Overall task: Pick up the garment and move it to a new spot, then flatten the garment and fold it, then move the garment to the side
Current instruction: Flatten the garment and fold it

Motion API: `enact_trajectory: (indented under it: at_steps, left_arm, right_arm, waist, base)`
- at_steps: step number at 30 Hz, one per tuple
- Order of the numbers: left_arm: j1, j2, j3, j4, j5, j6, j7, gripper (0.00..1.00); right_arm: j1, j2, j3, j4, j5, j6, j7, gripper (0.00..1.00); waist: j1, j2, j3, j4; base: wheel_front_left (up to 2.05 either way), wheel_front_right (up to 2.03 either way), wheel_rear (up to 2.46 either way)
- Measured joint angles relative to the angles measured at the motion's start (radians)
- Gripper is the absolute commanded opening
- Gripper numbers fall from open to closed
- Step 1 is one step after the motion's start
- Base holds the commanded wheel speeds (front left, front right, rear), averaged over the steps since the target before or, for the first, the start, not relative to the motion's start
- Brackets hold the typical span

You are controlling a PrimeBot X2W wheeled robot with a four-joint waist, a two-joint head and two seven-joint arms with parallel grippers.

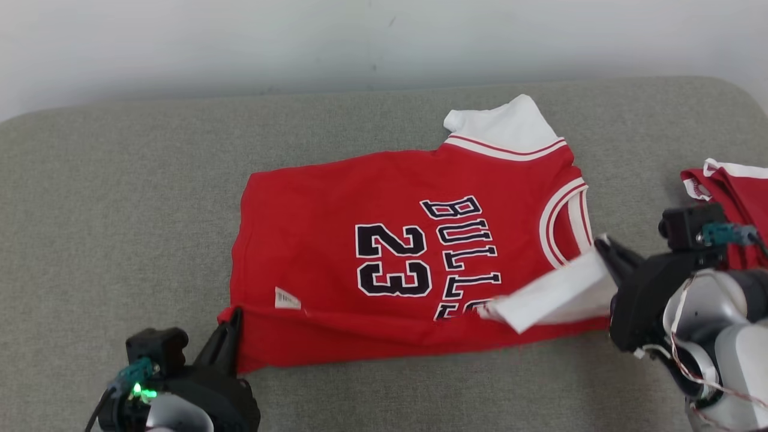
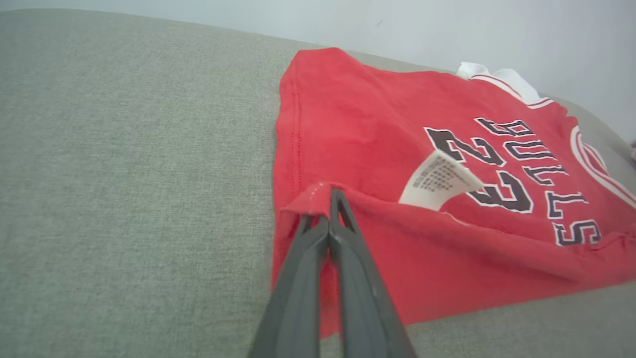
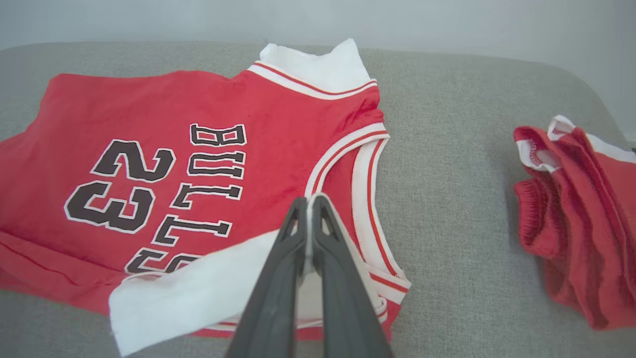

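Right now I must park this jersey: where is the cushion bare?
Bare: cushion left of the jersey, and the strip between it and the other garment. Crowded: its near edge, held by left end effector and right end effector.

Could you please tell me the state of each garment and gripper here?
Red jersey: spread flat on the grey cushion, near edge folded over.
Left gripper: shut on the jersey's hem corner.
Right gripper: shut on the jersey's near white sleeve.
Second red garment: bunched, lying apart from the jersey.
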Motion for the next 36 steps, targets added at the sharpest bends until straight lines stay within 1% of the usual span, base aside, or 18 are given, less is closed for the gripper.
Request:
enact_trajectory:
  at_steps: [2, 10, 12, 22, 25, 26, 27, 28, 31, 36]
  left_arm:
    - [-0.028, -0.002, -0.001, 0.027, 0.001, -0.002, -0.002, 0.0]
    - [-0.114, -0.005, -0.005, 0.115, 0.003, -0.019, -0.019, 0.0]
    - [-0.132, -0.007, -0.007, 0.137, 0.003, -0.026, -0.031, 0.0]
    - [-0.159, -0.015, -0.015, 0.204, 0.002, -0.036, -0.058, 0.0]
    - [-0.164, -0.018, -0.018, 0.221, 0.001, -0.037, -0.066, 0.0]
    - [-0.165, -0.019, -0.019, 0.226, 0.001, -0.037, -0.067, 0.2]
    - [-0.167, -0.02, -0.019, 0.23, 0.001, -0.038, -0.073, 0.49]
    - [-0.168, -0.022, -0.021, 0.234, 0.001, -0.039, -0.078, 1.0]
    - [-0.169, -0.027, -0.025, 0.245, 0.001, -0.039, -0.094, 1.0]
    - [-0.156, -0.028, -0.023, 0.249, 0.007, -0.025, -0.13, 1.0]
  right_arm:
    - [-0.036, -0.012, 0.013, 0.026, -0.007, 0.0, -0.047, 0.0]
    - [-0.138, -0.033, 0.056, 0.138, -0.02, 0.0, -0.155, 0.0]
    - [-0.168, -0.038, 0.063, 0.172, -0.025, 0.0, -0.196, 0.0]
    - [-0.248, -0.042, 0.112, 0.284, -0.035, 0.0, -0.285, 0.0]
    - [-0.268, -0.041, 0.127, 0.315, -0.045, 0.0, -0.328, 0.0]
    - [-0.275, -0.041, 0.134, 0.329, -0.049, 0.0, -0.34, 0.3]
    - [-0.279, -0.039, 0.139, 0.342, -0.05, 0.0, -0.353, 0.95]
    - [-0.28, -0.035, 0.143, 0.356, -0.05, 0.0, -0.365, 1.0]
    - [-0.279, -0.024, 0.154, 0.393, -0.05, 0.0, -0.4, 1.0]
    - [-0.28, -0.014, 0.127, 0.421, -0.056, 0.0, -0.49, 1.0]
  waist:
    - [0.0, 0.0, 0.008, 0.003]
    - [0.0, 0.0, 0.032, 0.005]
    - [0.0, 0.0, 0.039, 0.005]
    - [0.0, 0.0, 0.044, 0.005]
    - [0.0, 0.0, 0.041, 0.005]
    - [-0.0001, 0.0, 0.04, 0.005]
    - [-0.0001, 0.0, 0.039, 0.005]
    - [-0.0001, 0.0, 0.037, 0.005]
    - [-0.0001, 0.0, 0.031, 0.005]
    - [-0.0001, 0.0, 0.011, 0.003]
  base:
    - [0.0, 0.0, 0.0]
    - [0.0, 0.0, 0.0]
    - [0.0, 0.0, 0.0]
    - [0.0, 0.0, 0.0]
    - [0.0, 0.0, 0.0]
    - [0.0, 0.0, 0.0]
    - [0.0, 0.0, 0.0]
    - [0.0, 0.0, 0.0]
    - [0.0, 0.0, 0.0]
    - [0.0, 0.0, 0.0]
